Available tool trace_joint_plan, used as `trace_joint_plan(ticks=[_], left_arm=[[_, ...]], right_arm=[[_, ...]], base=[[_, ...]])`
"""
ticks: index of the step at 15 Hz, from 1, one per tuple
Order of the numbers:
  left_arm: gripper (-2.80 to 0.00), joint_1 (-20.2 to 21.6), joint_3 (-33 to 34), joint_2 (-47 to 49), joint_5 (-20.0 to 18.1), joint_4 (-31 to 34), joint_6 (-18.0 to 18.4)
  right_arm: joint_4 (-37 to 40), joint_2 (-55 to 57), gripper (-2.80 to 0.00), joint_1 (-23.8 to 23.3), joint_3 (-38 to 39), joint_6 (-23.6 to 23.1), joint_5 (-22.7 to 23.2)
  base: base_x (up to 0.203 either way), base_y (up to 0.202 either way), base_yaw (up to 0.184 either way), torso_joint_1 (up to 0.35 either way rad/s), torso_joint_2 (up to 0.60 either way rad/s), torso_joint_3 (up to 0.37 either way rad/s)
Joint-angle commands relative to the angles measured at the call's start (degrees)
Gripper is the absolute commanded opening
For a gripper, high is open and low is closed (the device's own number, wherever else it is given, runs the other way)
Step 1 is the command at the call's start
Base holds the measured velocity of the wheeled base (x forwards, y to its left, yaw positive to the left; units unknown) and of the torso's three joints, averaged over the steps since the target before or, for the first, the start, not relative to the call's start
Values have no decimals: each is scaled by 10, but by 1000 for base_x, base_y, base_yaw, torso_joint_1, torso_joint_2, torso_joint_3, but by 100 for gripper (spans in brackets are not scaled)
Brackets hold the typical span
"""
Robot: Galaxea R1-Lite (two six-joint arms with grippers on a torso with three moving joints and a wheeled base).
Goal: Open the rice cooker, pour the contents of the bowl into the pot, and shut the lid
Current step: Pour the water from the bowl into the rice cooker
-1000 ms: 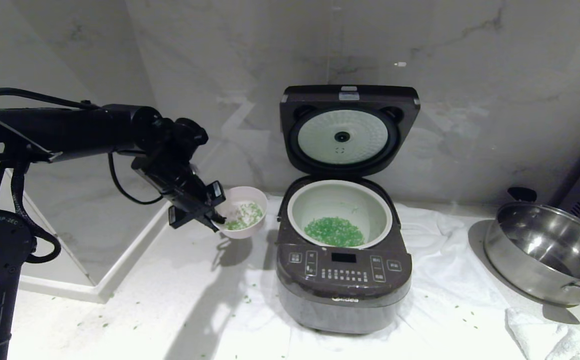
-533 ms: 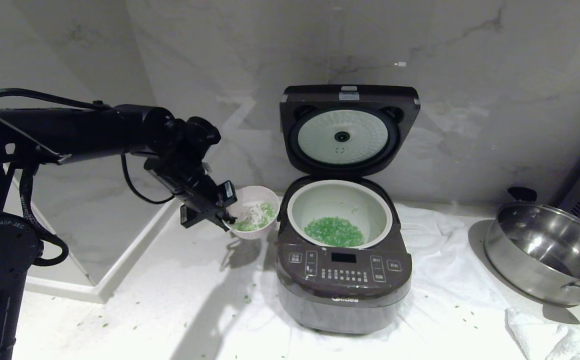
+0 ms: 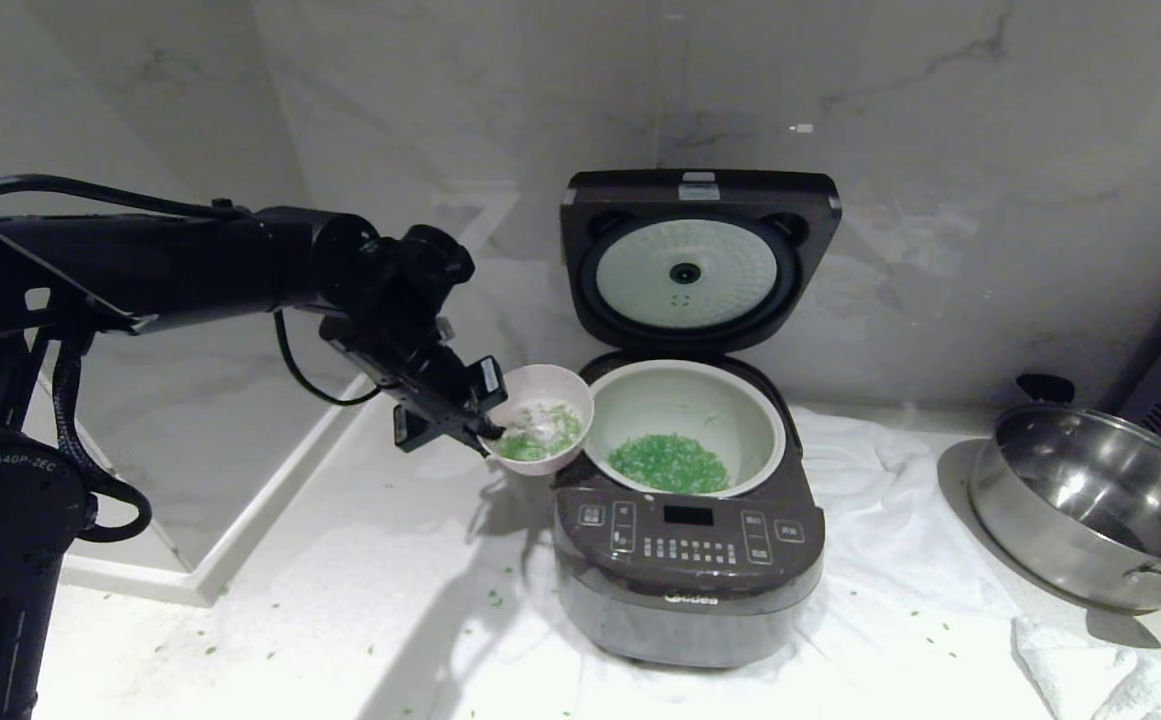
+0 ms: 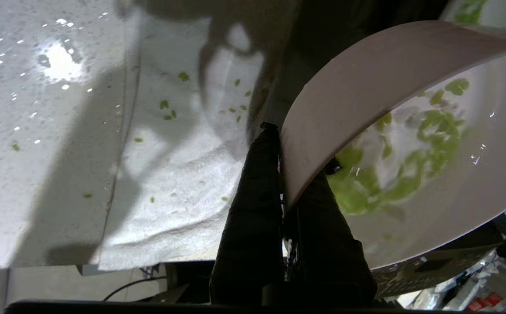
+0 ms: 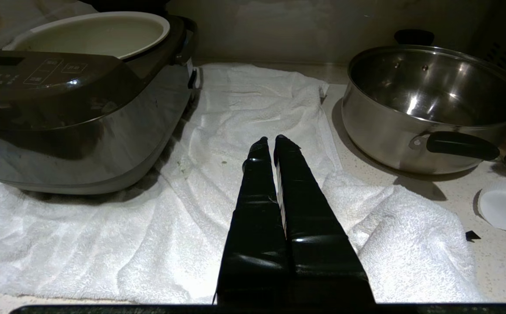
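The left gripper pinched the rim of the small pale pink bowl of green bits, level beside the white pot; tipping only once over it would avoid spills.

"DM-J4340P-2EC", perhaps, on left arm

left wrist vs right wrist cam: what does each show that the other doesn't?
Only left wrist: the left gripper pinching the bowl rim, green bits inside, more scattered on the counter. Only right wrist: the right gripper shut and empty, the rice cooker panel, the pot rim, a steel pan. Both: the white towel.
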Motion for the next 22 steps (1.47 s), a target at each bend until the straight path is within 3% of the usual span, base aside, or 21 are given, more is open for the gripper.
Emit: trace_joint_plan(ticks=[1,9,14,22], left_arm=[[-280,-16,0,3,-1,-18,-13],[-280,-67,0,11,3,-26,-21],[-280,-129,0,28,38,-40,-23],[-280,-137,-1,30,39,-51,-23]], right_arm=[[0,1,-280,0,0,0,0],[0,1,-280,0,0,0,0],[0,1,-280,0,0,0,0],[0,1,-280,0,0,0,0]], base=[[0,0,0,0,0,0],[0,0,0,0,0,0],[0,0,0,0,0,0],[0,0,0,0,0,0]])
